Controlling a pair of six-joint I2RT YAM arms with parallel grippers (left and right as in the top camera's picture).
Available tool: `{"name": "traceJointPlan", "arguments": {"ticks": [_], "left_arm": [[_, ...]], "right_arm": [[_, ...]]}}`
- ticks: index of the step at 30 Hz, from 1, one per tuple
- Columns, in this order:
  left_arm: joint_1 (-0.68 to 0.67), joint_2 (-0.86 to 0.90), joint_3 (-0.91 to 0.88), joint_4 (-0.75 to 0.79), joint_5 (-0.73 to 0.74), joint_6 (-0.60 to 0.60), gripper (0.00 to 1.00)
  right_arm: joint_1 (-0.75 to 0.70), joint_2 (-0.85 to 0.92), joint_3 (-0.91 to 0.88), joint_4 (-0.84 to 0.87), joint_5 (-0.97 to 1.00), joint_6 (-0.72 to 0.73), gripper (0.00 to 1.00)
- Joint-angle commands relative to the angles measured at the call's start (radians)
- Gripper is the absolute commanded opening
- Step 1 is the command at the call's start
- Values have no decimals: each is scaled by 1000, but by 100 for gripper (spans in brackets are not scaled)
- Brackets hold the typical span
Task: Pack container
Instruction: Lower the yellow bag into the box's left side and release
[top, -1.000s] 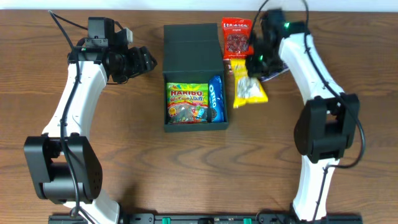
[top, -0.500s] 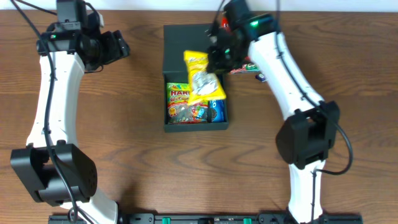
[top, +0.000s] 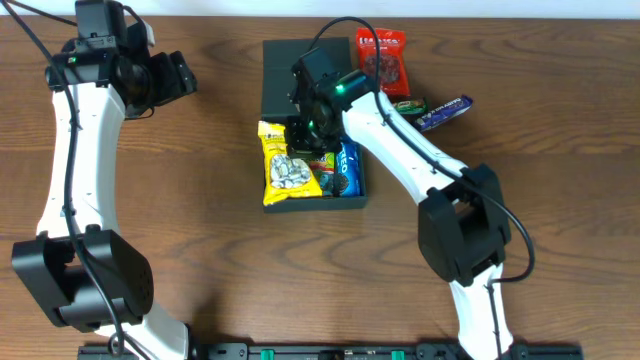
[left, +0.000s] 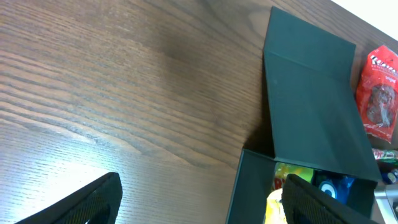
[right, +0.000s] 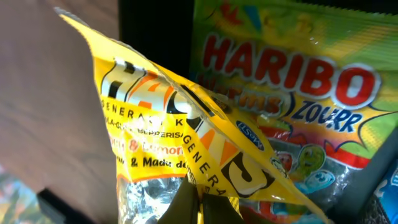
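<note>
Right gripper (top: 306, 133) clamped on crinkly yellow foil snack packet (top: 284, 170), over the left side of the shallow dark-teal cardboard container (top: 300, 72). Container sits between both arms, flap lid open flat. Left gripper (top: 172, 76) has its fingers apart, well clear of it.

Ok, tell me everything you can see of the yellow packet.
The yellow packet is a glossy, crinkled bag with black lettering and a silvery patch. It lies tilted over the left side of the container, on the Haribo bag, its top pinched in the right end effector.
</note>
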Motion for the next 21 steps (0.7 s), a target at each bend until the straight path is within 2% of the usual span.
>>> {"name": "traceJointPlan", "arguments": {"ticks": [1, 9, 21], "left_arm": [[5, 6, 21, -6, -13, 23, 84], [5, 6, 21, -5, -13, 23, 84], [4, 6, 21, 3, -13, 22, 84]], "right_arm": [[24, -8, -11, 5, 96, 60, 2], [26, -8, -73, 19, 114, 81, 2], [26, -7, -76, 91, 97, 44, 2]]}}
